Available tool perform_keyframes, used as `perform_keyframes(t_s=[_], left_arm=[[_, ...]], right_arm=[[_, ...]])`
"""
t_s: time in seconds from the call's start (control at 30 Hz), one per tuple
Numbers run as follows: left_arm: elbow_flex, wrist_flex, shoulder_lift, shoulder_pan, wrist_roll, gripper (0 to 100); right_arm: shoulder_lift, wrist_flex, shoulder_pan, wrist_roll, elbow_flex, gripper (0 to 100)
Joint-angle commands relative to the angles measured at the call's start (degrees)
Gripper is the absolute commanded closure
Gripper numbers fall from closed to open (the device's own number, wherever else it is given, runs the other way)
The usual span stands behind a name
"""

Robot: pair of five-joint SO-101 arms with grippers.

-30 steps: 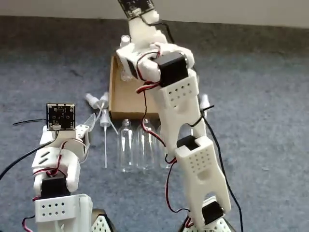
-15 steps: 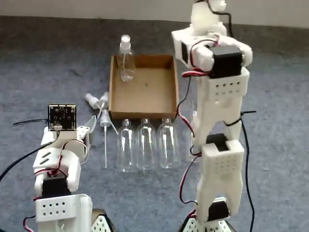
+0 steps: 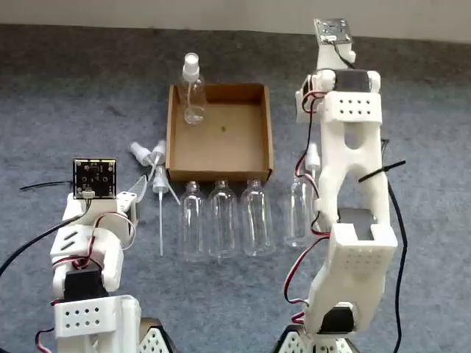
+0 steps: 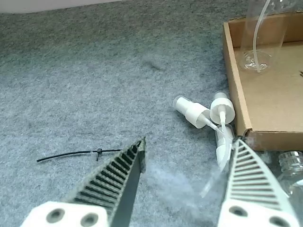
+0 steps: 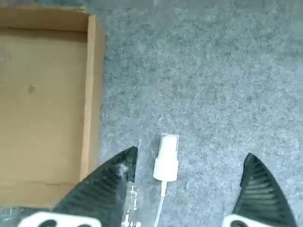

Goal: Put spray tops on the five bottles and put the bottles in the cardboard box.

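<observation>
Bottle (image 3: 192,92) | upright in box (image 3: 221,147) | right jaws swung clear of box

High view: right arm (image 3: 349,110) covers pt of 4th bottle (image 3: 296,212) & the spray top (image 3: 312,156) beside it. Left wrist view: capped bottle (image 4: 272,23) in cardboard box (image 4: 234,80) cut off at frame edge, box too. Right wrist view: spray top's tube runs off-frame.

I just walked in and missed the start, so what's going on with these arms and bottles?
Neither arm holds anything. One clear plastic bottle with a spray top stands in the brown cardboard box; four uncapped clear bottles line its near side. The right arm's fingers hang open over a loose white spray top beside the box, and the left arm's fingers sit open near three more white spray tops.
</observation>
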Motion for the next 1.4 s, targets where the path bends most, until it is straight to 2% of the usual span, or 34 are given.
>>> perform_keyframes(t_s=[0.0,0.17,0.57,0.87,0.97,1.17,1.27,1.37], left_arm=[[-0.48,-1.14,-0.57,0.84,-0.35,73],[-0.40,-1.14,-0.57,0.84,-0.35,73],[-0.40,-1.14,-0.57,0.84,-0.18,73],[-0.40,-1.14,-0.57,0.84,-0.09,73],[-0.40,-1.14,-0.75,0.84,0.00,73],[-0.40,-1.14,-1.01,0.48,0.00,73],[-1.10,-1.23,-1.01,-0.13,-0.18,76],[-4.62,-1.23,-0.57,-3.74,-0.35,79]], right_arm=[[-2.24,-7.78,0.75,0.79,4.53,69.9],[3.65,-13.49,1.27,0.70,10.95,70.0],[13.58,-14.02,1.71,0.70,10.86,70.7],[14.29,-13.58,4.18,0.70,10.33,94.0],[12.53,-9.19,5.32,0.70,6.37,98.1],[7.08,4.88,4.62,0.26,-8.22,98.5],[4.18,12.88,1.98,0.26,-17.98,98.5],[1.80,21.67,-3.12,0.18,-28.35,98.5]])
